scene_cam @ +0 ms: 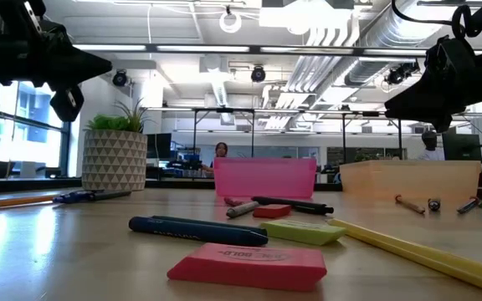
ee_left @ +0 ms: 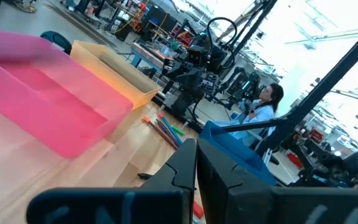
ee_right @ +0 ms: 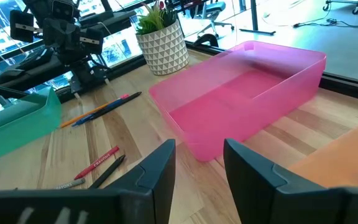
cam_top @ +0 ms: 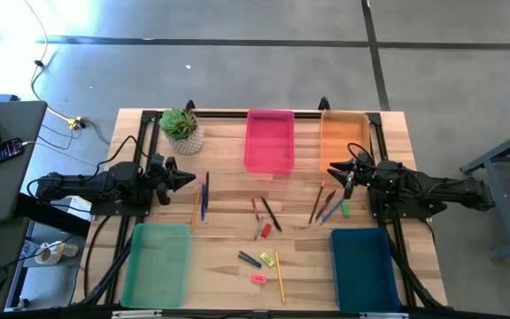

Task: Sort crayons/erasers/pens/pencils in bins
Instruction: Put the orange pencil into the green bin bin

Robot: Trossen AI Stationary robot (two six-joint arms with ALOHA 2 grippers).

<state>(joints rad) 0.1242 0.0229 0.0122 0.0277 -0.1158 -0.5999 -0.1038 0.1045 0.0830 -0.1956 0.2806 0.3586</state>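
Four bins stand on the table: pink [cam_top: 269,140] and orange [cam_top: 344,137] at the far side, light green [cam_top: 157,263] and dark teal-blue [cam_top: 364,268] at the near side. Pens and pencils lie in clusters left [cam_top: 200,200] and right [cam_top: 327,205] of centre. Crayons and a pen lie mid-table [cam_top: 264,217]. Erasers, pink [cam_top: 258,278] and yellow [cam_top: 267,260], lie nearer, by a long yellow pencil [cam_top: 280,276]. My left gripper [cam_top: 189,178] is shut and empty, above the table left of the pink bin. My right gripper [cam_top: 333,169] is open and empty, above the table near the orange bin.
A potted plant [cam_top: 181,129] in a white patterned pot stands at the far left of the table. A dark frame runs along the table's far edge and sides. Bare wood shows between the item clusters. People sit in the room behind.
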